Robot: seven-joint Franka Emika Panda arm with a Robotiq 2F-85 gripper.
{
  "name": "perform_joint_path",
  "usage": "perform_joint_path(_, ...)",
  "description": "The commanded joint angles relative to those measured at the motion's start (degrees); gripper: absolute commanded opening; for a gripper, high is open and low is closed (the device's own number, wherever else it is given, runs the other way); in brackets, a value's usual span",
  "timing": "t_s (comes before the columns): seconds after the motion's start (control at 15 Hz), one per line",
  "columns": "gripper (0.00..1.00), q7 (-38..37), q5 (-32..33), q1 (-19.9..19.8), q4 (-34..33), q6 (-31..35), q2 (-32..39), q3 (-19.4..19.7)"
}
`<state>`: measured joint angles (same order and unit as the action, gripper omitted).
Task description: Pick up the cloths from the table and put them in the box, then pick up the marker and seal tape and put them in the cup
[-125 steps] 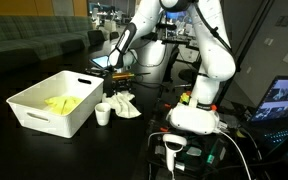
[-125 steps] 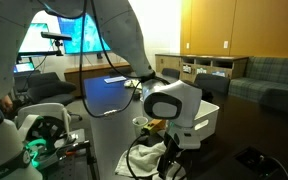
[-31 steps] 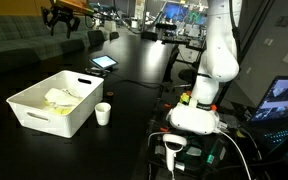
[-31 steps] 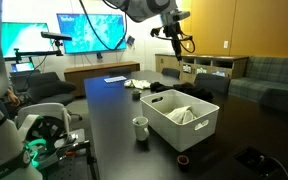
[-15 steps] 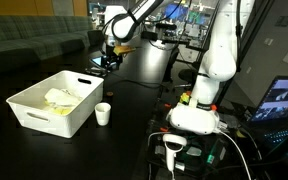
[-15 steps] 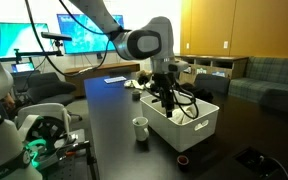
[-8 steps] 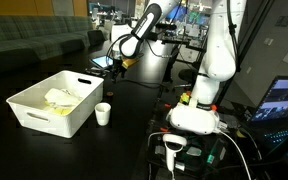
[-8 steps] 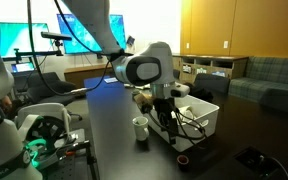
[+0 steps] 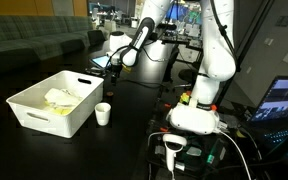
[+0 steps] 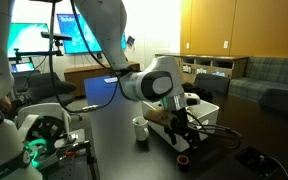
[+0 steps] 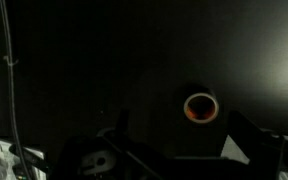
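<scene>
Seal tape (image 11: 200, 107) lies on the table (image 11: 74, 60) at four o'clock of the wrist view; jaws open. In an exterior view the gripper (image 10: 184, 135) has come down, tape at its six o'clock, cup (image 10: 141, 129) at nine. In an exterior view cloths (image 9: 59, 97) lie in the box (image 9: 34, 115): tape step starts, path seems free.

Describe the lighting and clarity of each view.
Wrist view: nearly black, though the tape roll catches light. In an exterior view the black table swallows detail, though the white box reads clearly. In an exterior view the bright monitor glares behind the arm.
</scene>
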<state>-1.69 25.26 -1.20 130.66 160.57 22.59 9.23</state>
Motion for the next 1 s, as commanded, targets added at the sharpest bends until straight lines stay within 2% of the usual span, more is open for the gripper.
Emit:
perform_joint_path(0.0,1.00,9.3,-2.1,-2.6,-4.0,5.8,4.5,-2.3)
perform_joint_path(0.67,1.00,26.2,-16.4,-16.6,-6.4,7.2,12.3,-17.0)
perform_joint_path(0.93,1.00,29.4,-18.5,-20.0,-8.2,6.5,15.0,-20.5)
